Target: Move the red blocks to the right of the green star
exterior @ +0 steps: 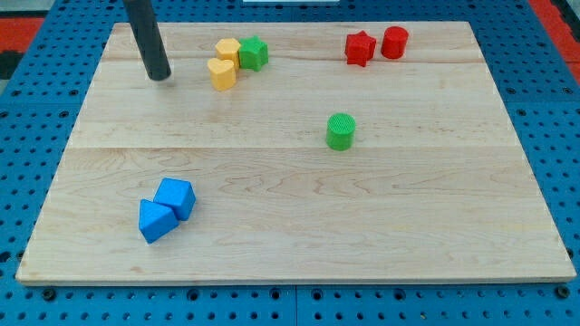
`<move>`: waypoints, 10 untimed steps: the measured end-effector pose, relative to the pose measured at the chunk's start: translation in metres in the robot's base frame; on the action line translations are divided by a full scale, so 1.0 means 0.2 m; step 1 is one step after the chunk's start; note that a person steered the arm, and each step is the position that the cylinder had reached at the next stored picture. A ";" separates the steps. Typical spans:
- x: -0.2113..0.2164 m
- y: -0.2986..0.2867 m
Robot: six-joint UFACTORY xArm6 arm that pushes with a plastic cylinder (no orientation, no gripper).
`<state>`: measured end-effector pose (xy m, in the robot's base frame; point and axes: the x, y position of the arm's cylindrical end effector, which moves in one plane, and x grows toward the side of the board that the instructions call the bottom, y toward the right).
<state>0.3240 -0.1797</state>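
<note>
Up top, my tip (pixel 159 76) sits left of yellow blocks (pixel 223 63); no pincer shows.

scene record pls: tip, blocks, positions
tip: top left, left of yellow pair, touching nothing
yellow blocks: two, touching, top left of centre
green star: touching yellow pair's right
red star: top right
red cylinder: beside red star's right
green cylinder: centre, alone
blue blocks: two, touching, bottom left
board: wooden

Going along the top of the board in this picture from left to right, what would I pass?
My tip → yellow blocks → green star → red star → red cylinder.
</note>
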 end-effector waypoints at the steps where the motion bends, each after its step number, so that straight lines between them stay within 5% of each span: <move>1: 0.01 0.06; 2: 0.08 0.26; 4: -0.11 0.51; 5: 0.14 0.83; 7: -0.07 1.75; 9: -0.48 1.89; 10: -0.33 1.70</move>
<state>0.2580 0.1595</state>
